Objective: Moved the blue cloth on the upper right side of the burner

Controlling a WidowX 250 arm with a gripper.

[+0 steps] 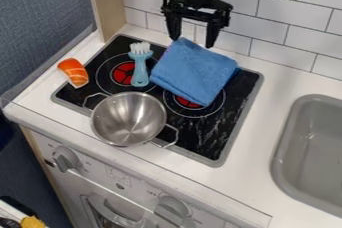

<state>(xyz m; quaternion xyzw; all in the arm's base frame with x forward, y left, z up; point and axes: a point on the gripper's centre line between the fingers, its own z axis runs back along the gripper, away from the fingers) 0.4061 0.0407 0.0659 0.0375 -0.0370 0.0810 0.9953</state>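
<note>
Camera view: my empty pincer [193,42] is spread wide above the blue cloth [194,71]. The cloth rests on the stovetop [200,139].

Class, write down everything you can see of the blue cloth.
The blue cloth looks soft and slightly fuzzy, like towelling, and appears folded into a rough square. It lies fairly flat, turned at an angle, on the black stove top, partly covering a burner and reaching past the back rim. Its back edge is beneath the open gripper; whether they touch is unclear.
</note>
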